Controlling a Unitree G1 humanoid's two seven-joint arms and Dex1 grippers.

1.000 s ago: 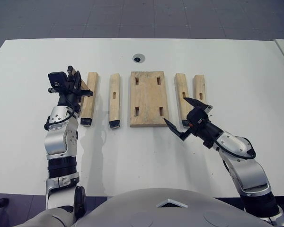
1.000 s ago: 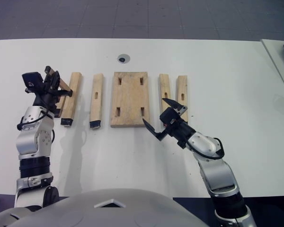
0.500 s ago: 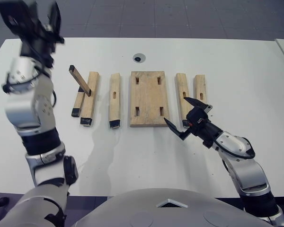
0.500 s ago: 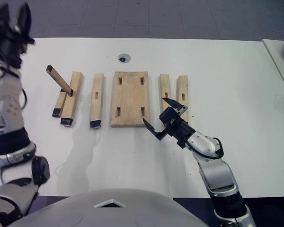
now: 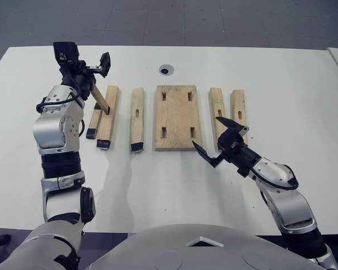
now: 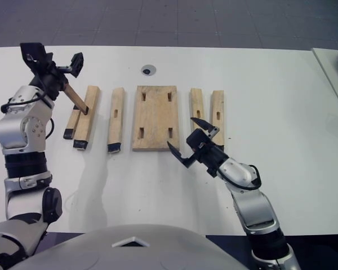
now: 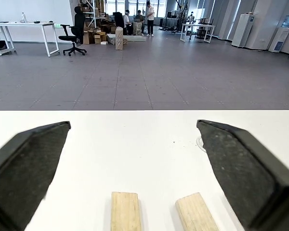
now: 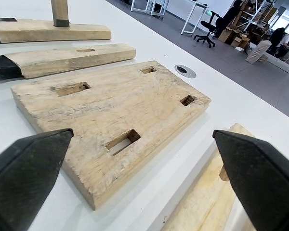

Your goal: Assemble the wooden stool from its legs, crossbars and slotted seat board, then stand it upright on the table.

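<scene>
The slotted seat board (image 5: 177, 117) is laid flat at the middle of the table (image 5: 281, 67), with two legs on each side, presumably to be within reach of each arm. A crossbar (image 5: 102, 102) is stood tilted in the leftmost leg (image 5: 107, 121). The left gripper (image 5: 87, 64) is held spread just above it. The right gripper (image 5: 218, 143) is held spread beside the board's near right corner.

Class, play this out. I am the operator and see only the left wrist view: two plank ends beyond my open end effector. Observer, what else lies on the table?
Observer: A slotted seat board lies flat in the middle, two legs on each side.
Operator: Any crossbar near my end effector?
Observer: A crossbar stands tilted on the outer left leg, its top close to the left end effector.
Operator: And the other arm?
Observer: The right end effector hangs open by the board's near right corner.
</scene>
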